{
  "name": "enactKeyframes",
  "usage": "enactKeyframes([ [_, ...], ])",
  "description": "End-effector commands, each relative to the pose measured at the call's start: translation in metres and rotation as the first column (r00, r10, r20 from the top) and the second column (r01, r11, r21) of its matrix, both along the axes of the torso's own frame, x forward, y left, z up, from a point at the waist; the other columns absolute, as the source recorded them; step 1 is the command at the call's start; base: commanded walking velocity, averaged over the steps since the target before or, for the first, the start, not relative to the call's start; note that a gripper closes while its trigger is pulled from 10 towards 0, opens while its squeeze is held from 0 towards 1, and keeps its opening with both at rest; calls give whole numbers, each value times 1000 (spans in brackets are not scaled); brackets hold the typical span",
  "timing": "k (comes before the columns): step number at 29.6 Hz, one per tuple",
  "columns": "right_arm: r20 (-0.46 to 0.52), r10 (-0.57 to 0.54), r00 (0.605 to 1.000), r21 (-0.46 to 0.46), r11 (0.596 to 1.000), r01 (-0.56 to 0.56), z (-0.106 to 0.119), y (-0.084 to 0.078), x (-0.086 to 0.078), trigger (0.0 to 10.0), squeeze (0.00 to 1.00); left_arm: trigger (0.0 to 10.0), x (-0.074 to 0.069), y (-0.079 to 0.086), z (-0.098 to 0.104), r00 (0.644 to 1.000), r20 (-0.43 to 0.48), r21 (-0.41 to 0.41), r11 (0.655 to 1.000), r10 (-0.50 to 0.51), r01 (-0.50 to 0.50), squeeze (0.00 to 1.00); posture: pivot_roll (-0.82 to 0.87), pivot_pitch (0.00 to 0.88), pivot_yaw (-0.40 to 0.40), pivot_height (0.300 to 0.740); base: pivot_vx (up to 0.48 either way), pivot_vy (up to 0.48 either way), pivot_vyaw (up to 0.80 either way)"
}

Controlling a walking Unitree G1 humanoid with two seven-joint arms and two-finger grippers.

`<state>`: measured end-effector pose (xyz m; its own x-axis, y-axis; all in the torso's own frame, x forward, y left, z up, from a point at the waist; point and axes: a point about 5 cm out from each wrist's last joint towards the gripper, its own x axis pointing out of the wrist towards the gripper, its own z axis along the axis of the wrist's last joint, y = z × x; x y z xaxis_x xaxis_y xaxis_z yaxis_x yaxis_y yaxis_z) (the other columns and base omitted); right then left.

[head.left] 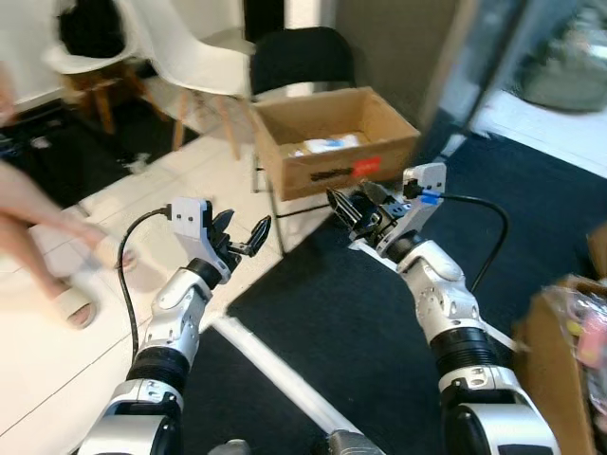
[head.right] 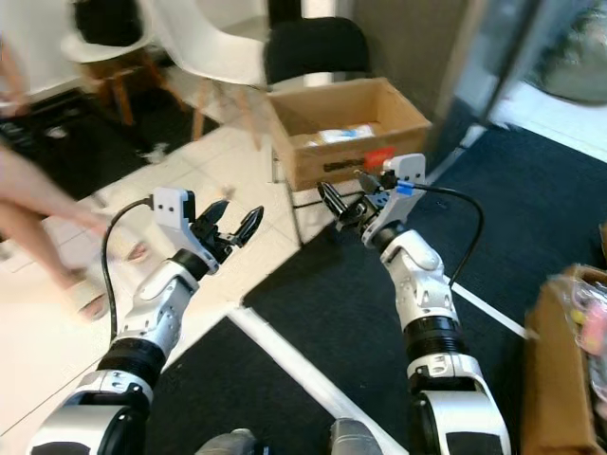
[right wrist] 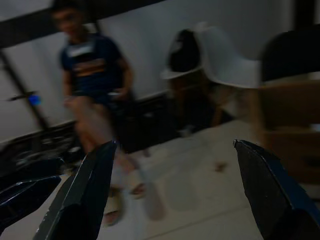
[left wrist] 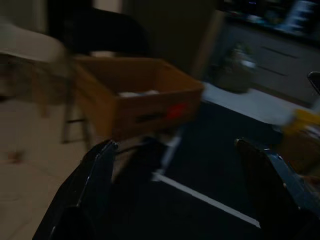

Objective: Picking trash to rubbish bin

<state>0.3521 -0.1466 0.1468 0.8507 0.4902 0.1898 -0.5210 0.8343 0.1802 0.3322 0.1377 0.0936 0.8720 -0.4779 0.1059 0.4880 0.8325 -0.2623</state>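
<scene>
Cardboard box [head.left: 332,142], brown and open-topped, sits on a black chair [head.left: 302,57]; white and pale-blue scraps lie inside, red label and dark print on its front wall. Box is ahead of me, past both arms. White moulded chairs [head.left: 194,52] with wooden legs stand beyond on the left. Floor: cream tiles [head.left: 66,360] on my left, dark carpet [head.left: 351,322] on my right, a white strip [head.left: 285,379] running across the dark part. Second cardboard box [head.left: 555,370] at the right edge of the floor, with pinkish stuff in it, blurred. A person's bare legs [head.left: 38,227] in pale sandals at the left edge; right wrist view shows the person in a dark top. My left gripper [head.left: 242,237] is raised over the tiles, fingers apart, holding nothing. My right gripper [head.left: 356,204] hangs well short of the box's front wall, fingers spread, holding nothing.
</scene>
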Motion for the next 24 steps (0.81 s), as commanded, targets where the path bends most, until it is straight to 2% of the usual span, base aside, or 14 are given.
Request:
enactKeyframes([
  [1, -8, 5, 1000, -6, 1000, -5, -1, 1, 1, 10000, 0, 10000, -1, 2, -3, 1000, -15, 6, 1000, -2, 2, 0, -12, 28, 5, 740, 0, 0, 781],
  [24, -6, 10, 1000, 2, 1000, -10, 0, 1, 1, 10000, 0, 10000, -1, 3, -2, 1000, -2, 9, 1000, 3, -3, 0, -10, 29, 6, 740, 0, 0, 780],
])
